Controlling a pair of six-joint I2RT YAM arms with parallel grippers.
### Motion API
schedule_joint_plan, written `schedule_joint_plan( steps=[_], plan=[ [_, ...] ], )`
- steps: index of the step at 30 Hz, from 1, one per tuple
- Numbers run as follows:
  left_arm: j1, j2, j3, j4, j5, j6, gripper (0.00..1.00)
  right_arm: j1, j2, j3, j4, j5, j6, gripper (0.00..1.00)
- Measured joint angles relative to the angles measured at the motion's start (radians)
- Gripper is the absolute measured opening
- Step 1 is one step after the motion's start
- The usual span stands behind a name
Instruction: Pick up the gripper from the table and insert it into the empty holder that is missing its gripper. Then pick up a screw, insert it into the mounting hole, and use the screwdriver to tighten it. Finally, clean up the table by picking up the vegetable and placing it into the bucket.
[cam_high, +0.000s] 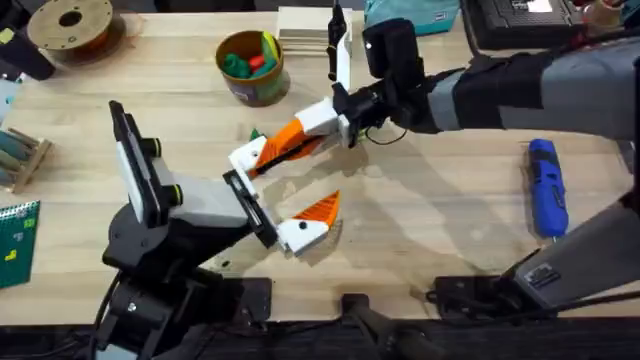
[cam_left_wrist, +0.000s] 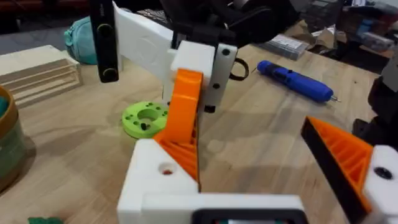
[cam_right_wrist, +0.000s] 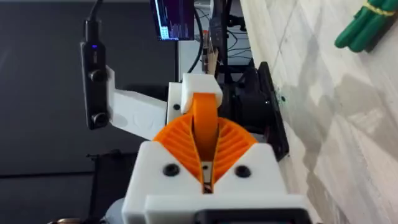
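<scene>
Pale wood planks make up the bench (cam_high: 430, 230), which carries clutter along its far edge, including a brown spool (cam_high: 72, 25) at the upper left of the overhead frame. Near the middle of that frame the right gripper (cam_high: 318, 128) reaches in from the right, and its fingers are clenched on the loose gripper (cam_high: 285, 140), an orange wedge. In the right wrist view the two ribbed orange fingers (cam_right_wrist: 177, 140) press on either side of the wedge. The wedge's lower end meets the holder (cam_high: 245, 158), the white mount on one side of the left gripper (cam_high: 285, 185). Whether it is fully seated cannot be told. The left gripper is spread wide, its other mount bearing an orange finger (cam_high: 322, 208) well apart from the holder. The screwdriver (cam_high: 545, 185) lies on the bench at the right of the overhead frame, away from both arms. The vegetable (cam_high: 255, 133) lies on the wood just above the holder, below the bucket (cam_high: 250, 65), which stands at the upper middle and holds green, red and yellow items. In the left wrist view a bright green disc (cam_left_wrist: 144, 118) sits on the bench just behind the wedge.
</scene>
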Motion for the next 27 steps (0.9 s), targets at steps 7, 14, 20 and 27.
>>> schedule_joint_plan(
  steps=[7,14,20,27],
  plan=[
    [-0.003,0.0,0.0,0.001,0.021,0.012,0.987,0.017,0.0,0.0,0.015,0.015,-0.003,0.305],
    [-0.004,0.0,0.0,0.005,0.022,0.03,0.987,0.017,0.0,-0.001,0.014,0.025,-0.004,0.495],
    [-0.005,0.0,0.0,0.003,0.047,0.033,0.988,0.002,0.0,-0.002,0.017,0.014,-0.004,0.561],
    [-0.019,0.0,0.0,0.0,0.1,0.033,0.987,-0.036,0.0,-0.002,0.019,0.007,-0.004,0.75]
  ],
)
